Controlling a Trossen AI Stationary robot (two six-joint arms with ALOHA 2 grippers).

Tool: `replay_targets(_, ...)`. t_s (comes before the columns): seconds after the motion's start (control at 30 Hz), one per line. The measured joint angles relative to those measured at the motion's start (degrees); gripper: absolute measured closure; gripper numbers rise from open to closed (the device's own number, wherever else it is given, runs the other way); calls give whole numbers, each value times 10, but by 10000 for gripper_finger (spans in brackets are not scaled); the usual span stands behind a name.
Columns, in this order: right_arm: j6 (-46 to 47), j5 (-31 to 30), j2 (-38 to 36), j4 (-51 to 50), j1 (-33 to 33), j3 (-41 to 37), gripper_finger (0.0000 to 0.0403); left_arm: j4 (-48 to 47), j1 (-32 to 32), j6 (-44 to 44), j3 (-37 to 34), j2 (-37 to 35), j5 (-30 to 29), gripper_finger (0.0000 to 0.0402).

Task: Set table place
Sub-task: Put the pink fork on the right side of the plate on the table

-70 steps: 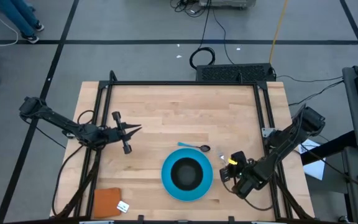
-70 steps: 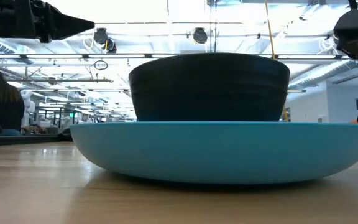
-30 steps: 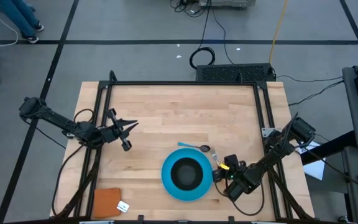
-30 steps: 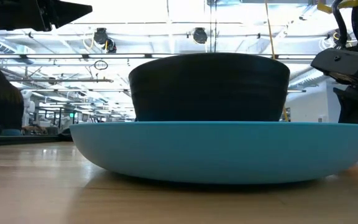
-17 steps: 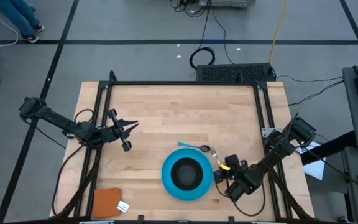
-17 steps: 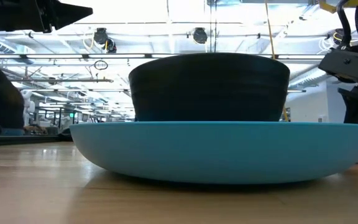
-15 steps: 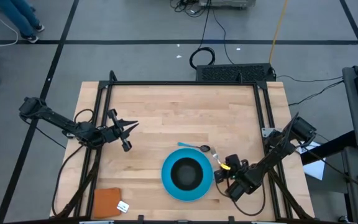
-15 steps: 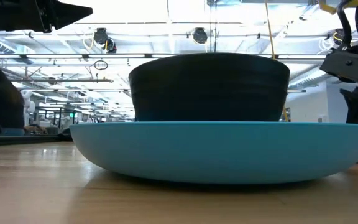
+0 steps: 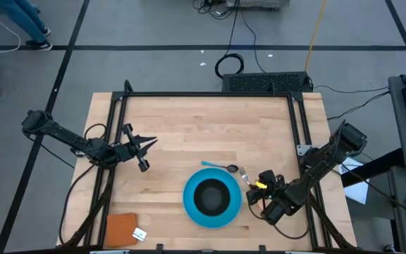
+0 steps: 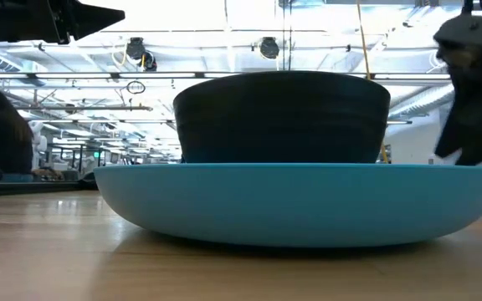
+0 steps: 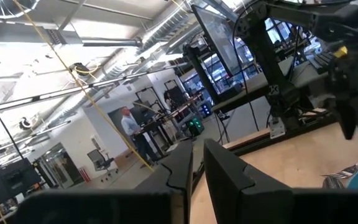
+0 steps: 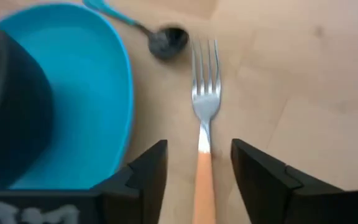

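The bright-blue plate [image 9: 191,205] sits near the table's front edge with the black bowl [image 9: 211,197] standing in it. The teal-handled spoon [image 9: 220,168] lies flat just beyond the plate. The orange-handled fork [image 12: 205,99] lies flat on the wood right of the plate, tines toward the far edge. My right gripper [image 12: 199,152] hovers open above the fork's handle [image 12: 204,186], one finger on each side and clear of it. My left gripper [image 9: 152,144] hangs slightly open above the table's left part, holding nothing.
A brown-orange square with a white tag [image 9: 123,229] lies at the near left corner. A black frame rail [image 9: 210,94] runs along the table's edges. Bare wood stretches across the far half of the table [image 9: 217,130].
My right gripper has opened and let go of the fork, then risen and drawn back a little toward the table's right edge. The fork stays flat on the wood beside the plate.
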State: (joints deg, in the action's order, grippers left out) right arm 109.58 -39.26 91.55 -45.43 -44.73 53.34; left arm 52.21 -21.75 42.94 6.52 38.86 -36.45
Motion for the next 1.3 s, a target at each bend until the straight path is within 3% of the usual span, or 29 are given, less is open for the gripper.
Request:
replay_targets(0.13, -87, -34, -37, -16, 1, 1, 209, -14, 0, 0, 0, 0, -1, 355)
replay_targets(0.23, -162, -81, -69, -29, 5, 1, 222, -14, 0, -7, 0, 0, -1, 355)
replay_targets(0.33, -250, -121, -98, -36, 12, 1, 259, -10, 0, -11, 0, 0, -10, 355)
replay_targets(0.5, -391, -176, -151, -38, 27, 1, 356, -17, 0, -48, 21, 0, -81, 355)
replay_targets(0.57, -448, -194, -174, -37, 32, 1, 389, -47, 0, -78, 38, 0, -115, 355)
replay_targets(0.63, -496, -197, -195, -37, 38, 1, 392, -101, 0, -109, 63, 0, -138, 356)
replay_targets(0.77, -593, -206, -243, -10, 54, -18, 397, -253, 12, -193, 126, 5, -120, 376)
replay_targets(0.87, -669, -205, -296, 27, 68, -50, 401, -326, 32, -233, 163, 17, -60, 396)
replay_targets(1.03, -790, -164, -432, 122, 76, -106, 402, -333, 54, -217, 176, 28, 14, 393)
replay_targets(1.17, -927, -75, -547, 260, 83, -168, 402, -333, 68, -210, 176, 28, 39, 397)
replay_targets(1.3, -1004, -17, -627, 341, 112, -220, 403, -345, 94, -218, 177, 28, 64, 398)
